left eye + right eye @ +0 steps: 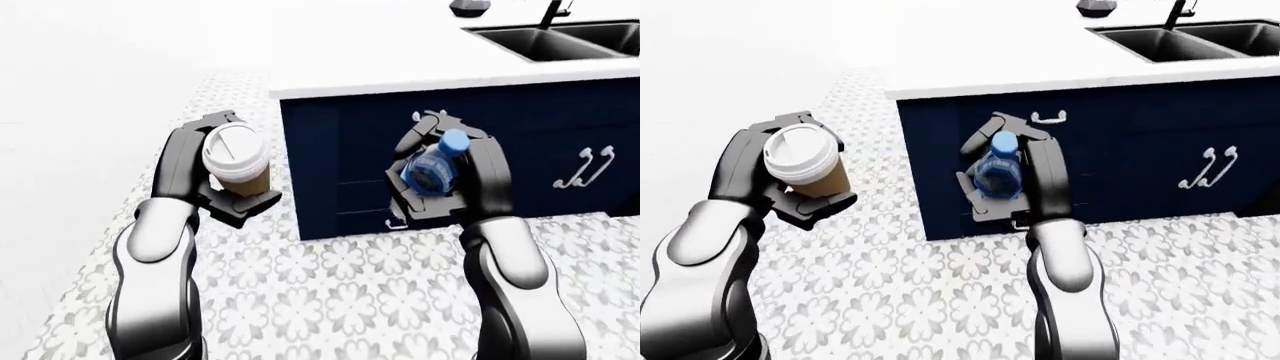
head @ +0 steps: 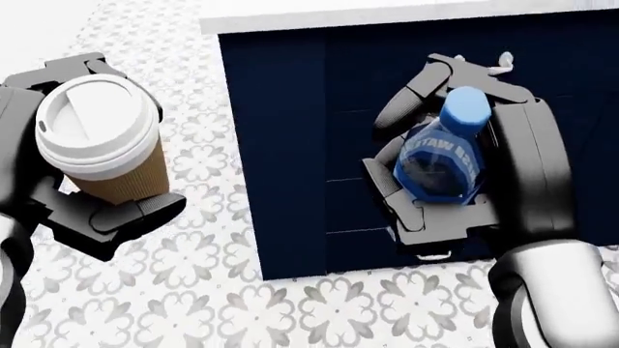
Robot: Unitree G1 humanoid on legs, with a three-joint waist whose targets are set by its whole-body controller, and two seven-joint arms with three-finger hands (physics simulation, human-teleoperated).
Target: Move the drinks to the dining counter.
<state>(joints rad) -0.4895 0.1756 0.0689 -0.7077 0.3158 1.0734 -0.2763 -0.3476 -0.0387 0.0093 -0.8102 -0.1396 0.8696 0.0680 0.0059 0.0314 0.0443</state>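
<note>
The left hand (image 2: 72, 170) is clenched round a brown paper coffee cup (image 2: 101, 141) with a white lid, held upright at the left of the head view; the right hand (image 2: 464, 170) grips a blue water bottle (image 2: 443, 152), tilted, cap toward the view's top; both drinks are carried over the patterned floor (image 1: 340, 285); beyond stands a navy cabinet (image 1: 540, 150) under a white counter (image 1: 400, 60) with a dark sink (image 1: 560, 37) at the left-eye view's top right.
</note>
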